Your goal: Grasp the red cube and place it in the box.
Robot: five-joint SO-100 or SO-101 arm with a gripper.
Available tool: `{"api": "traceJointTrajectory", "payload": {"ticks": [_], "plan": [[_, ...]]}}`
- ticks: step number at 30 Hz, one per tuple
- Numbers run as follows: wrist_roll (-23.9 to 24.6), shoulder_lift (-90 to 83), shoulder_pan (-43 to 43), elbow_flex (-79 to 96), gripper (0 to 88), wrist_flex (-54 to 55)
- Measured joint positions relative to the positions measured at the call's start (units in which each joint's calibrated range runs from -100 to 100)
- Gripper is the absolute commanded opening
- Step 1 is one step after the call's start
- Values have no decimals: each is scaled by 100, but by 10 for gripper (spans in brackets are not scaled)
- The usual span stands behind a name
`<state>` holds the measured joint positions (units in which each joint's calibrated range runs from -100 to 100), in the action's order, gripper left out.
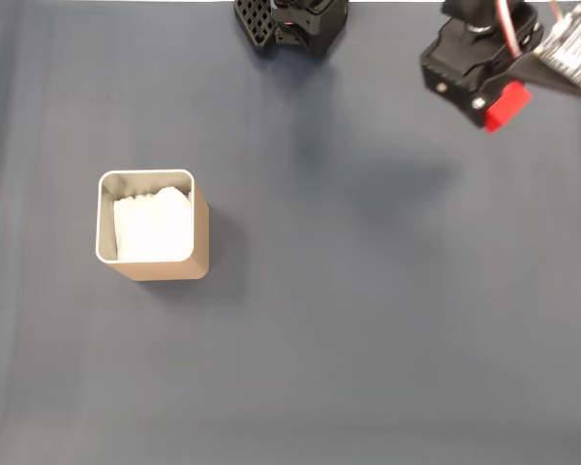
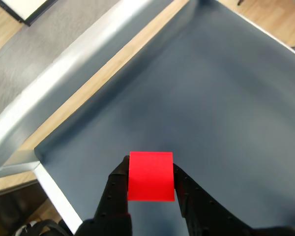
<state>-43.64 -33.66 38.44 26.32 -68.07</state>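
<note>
Grasp step looks done: my gripper (image 2: pixel 151 183) is pinching the red cube (image 2: pixel 151 176), one black finger on each side face, cube held up off the mat as far as I can judge from the wrist view. In the fixed view the cube (image 1: pixel 504 105) sits at the top right w/ my arm, poking out under the black gripper body. What's left: carry it across and drop it in the box (image 1: pixel 202 237), which stands well apart, at center-left of the fixed view. So roughly half done imo; transport + release remain. Box is upright, open top facing the cam, nothing red inside, just crumpled white lining. Materials: cube is matte, plain flat faces, sharp edges, looks rigid, so the pinch should hold w/o squish. Fingers are black plastic, slightly ribbed/printed look. Box is square w/ rounded corners, tan walls, thin pale metallic rim, lining looks soft like paper or tissue. Table is covered w/ a dark blue-grey mat (image 1: pixel 368 320), smooth w/ faint creases, low sheen. Wrist view also shows a silvery metal rail (image 2: pixel 78 54) along the mat edge, and wood floor beyond. Black arm base (image 1: pixel 290 24) at the top center of the fixed view.
</note>
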Motion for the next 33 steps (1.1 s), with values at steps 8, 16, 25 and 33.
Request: {"api": "traceJointTrajectory", "payload": {"ticks": [8,16,25,33], "plan": [[10,-116,-1067,-510,3,-309],[-39,-267,-2007,-938,2,-309],[-205,-428,-3074,-1157,2,-333],[-332,-437,-3998,-1239,2,-406]]}}
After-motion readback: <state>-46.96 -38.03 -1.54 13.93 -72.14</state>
